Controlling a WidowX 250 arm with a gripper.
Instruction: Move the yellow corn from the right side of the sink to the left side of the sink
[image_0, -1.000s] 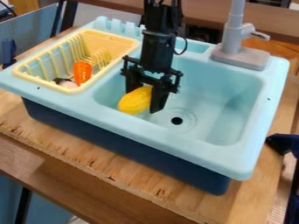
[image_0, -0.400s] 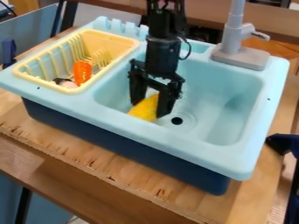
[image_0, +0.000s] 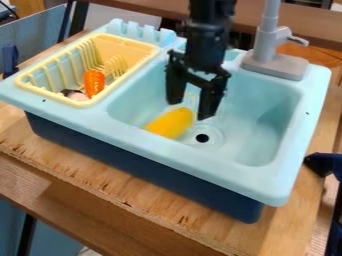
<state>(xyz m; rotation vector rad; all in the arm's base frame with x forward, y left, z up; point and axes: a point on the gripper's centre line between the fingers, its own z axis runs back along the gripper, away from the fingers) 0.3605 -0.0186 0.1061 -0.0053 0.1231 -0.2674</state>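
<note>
Camera view | my gripper (image_0: 191, 110) hangs over the sink (image_0: 264, 115), fingers spread | yellow toy (image_0: 171, 124) lies on the basin floor just beside the drain (image_0: 202, 138); I can't tell if a fingertip touches it | orange toy (image_0: 94, 83) sits in the rack (image_0: 127, 44) alongside the basin

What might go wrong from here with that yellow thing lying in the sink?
The yellow thing lies loose on the basin floor, and its rounded sides might let it roll if nudged. The open gripper is very close to it, so a small sideways move could knock it. The drain hole is right beside it, so an end might catch on the edge.
</note>
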